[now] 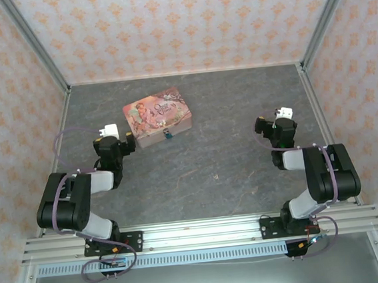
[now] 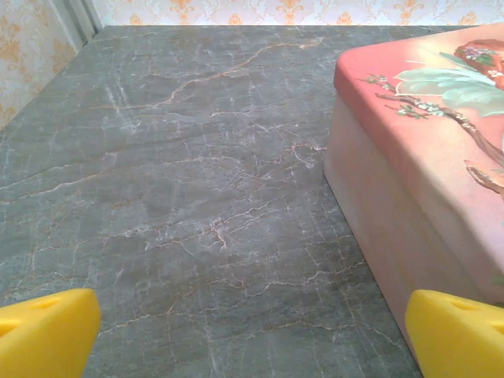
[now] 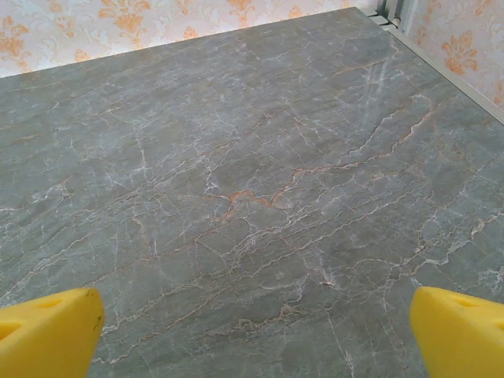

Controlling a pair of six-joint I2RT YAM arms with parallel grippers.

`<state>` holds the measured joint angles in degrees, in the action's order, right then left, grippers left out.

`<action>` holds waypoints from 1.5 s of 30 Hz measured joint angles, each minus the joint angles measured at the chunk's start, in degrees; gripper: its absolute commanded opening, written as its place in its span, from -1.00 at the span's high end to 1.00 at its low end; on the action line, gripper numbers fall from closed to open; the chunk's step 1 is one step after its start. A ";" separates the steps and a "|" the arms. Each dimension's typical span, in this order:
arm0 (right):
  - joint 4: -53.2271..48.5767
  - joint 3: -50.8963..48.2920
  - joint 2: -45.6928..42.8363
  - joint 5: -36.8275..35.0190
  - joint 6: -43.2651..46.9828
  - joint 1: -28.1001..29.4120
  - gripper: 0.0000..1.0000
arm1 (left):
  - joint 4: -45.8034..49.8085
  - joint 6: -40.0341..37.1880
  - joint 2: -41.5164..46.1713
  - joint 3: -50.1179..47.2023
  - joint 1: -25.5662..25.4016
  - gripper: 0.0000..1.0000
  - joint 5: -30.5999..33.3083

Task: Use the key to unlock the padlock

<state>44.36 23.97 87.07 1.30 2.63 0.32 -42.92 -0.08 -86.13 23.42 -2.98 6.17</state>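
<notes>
A tiny teal-blue padlock (image 1: 168, 135) hangs at the front face of a pink illustrated tin box (image 1: 158, 117) on the grey marbled table. I cannot make out a key. My left gripper (image 1: 116, 136) sits just left of the tin; in the left wrist view its yellow fingertips (image 2: 47, 335) stand wide apart over bare table, with the tin's side wall (image 2: 378, 220) at the right. My right gripper (image 1: 277, 123) rests at the right of the table, its yellow fingertips (image 3: 461, 335) spread wide with nothing between them.
Patterned walls with metal corner posts (image 1: 40, 59) enclose the table on three sides. An aluminium rail (image 1: 198, 233) carries both arm bases at the near edge. Open grey tabletop (image 1: 223, 151) lies between the two arms.
</notes>
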 measured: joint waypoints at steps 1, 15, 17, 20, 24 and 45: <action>0.00 0.00 0.00 0.00 0.00 0.00 -0.98 | 0.00 0.00 0.00 0.02 0.00 -1.00 -0.15; -0.02 0.00 0.00 0.00 0.00 0.00 -0.99 | 0.00 0.00 0.00 0.02 0.00 -1.00 -0.26; 0.00 0.00 0.00 0.02 0.00 0.00 -0.99 | 0.00 0.00 0.00 0.02 0.00 -1.00 -0.26; 0.00 -0.02 -0.02 -0.79 -0.50 0.00 -0.99 | 0.35 0.24 0.55 0.00 0.00 -1.00 0.42; 0.00 -0.35 -0.02 -2.05 -1.29 0.00 -0.99 | 1.27 0.66 3.30 0.00 0.04 -1.00 1.66; -57.94 17.18 -29.83 4.17 -22.84 14.51 -0.62 | 50.93 27.04 28.44 19.91 -6.78 -1.00 -12.07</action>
<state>-13.58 41.15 57.23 5.48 -20.21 14.83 8.01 26.96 -57.69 43.33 -9.76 -5.89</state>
